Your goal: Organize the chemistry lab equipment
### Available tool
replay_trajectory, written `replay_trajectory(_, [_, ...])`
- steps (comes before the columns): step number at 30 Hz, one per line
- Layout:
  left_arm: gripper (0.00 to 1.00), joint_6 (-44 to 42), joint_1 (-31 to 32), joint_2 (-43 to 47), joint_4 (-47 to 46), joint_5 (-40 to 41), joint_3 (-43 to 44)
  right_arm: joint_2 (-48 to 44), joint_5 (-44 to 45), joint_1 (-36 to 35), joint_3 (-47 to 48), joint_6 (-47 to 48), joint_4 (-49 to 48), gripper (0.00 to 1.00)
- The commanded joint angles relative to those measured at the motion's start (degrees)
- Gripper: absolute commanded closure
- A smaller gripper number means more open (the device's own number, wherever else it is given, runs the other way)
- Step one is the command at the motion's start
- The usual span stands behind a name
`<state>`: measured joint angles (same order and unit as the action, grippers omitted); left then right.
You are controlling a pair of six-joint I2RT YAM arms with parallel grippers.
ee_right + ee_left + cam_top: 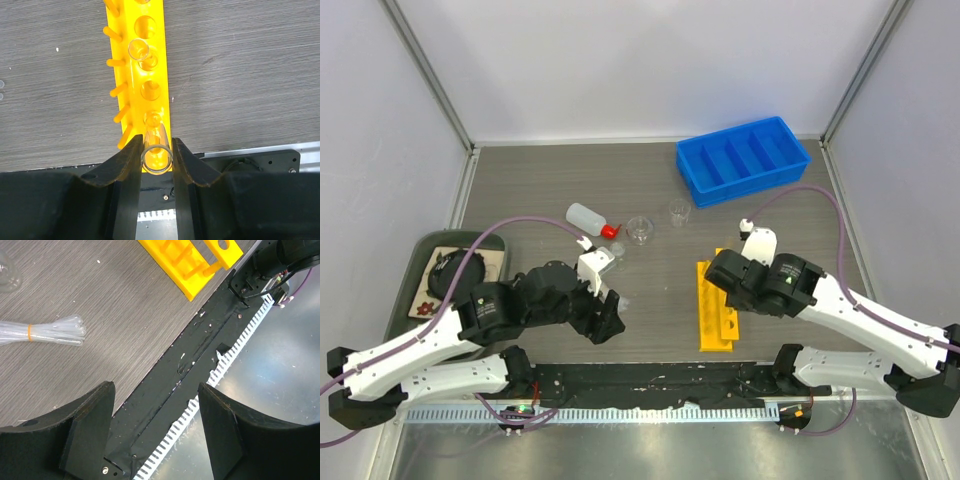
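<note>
In my right wrist view the clear tube (157,150) sits pinched in the right gripper (156,143) over the yellow rack's (145,76) nearest hole; from overhead I can't see it. The left gripper (155,395) is raised, jaws apart and empty, over the table's (125,305) near edge.

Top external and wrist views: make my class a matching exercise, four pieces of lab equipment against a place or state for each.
Column one
1. blue bin
2. squeeze bottle
3. clear tube
4. pipette bundle

Column two
A. held in the right gripper
B. far right of the table
C. tied with an orange band
D. red nozzle, lying on its side

Pairs: 1-B, 2-D, 3-A, 4-C
</note>
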<state>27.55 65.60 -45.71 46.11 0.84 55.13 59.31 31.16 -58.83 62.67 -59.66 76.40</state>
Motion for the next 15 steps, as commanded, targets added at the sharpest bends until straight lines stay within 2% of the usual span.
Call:
replay_trajectory(1, [0.29, -1.01, -0.13, -0.08, -1.99, -0.67, -0.29, -1.13, 0.57, -0.32, -1.32, -1.51, 1.38, 0.81])
replay_trajectory(15, [0.29, -1.09, -0.13, 1.50, -1.55, -0.49, -1.52, 2.21, 1.28, -0.32, -6.77, -4.24, -5.81, 0.80])
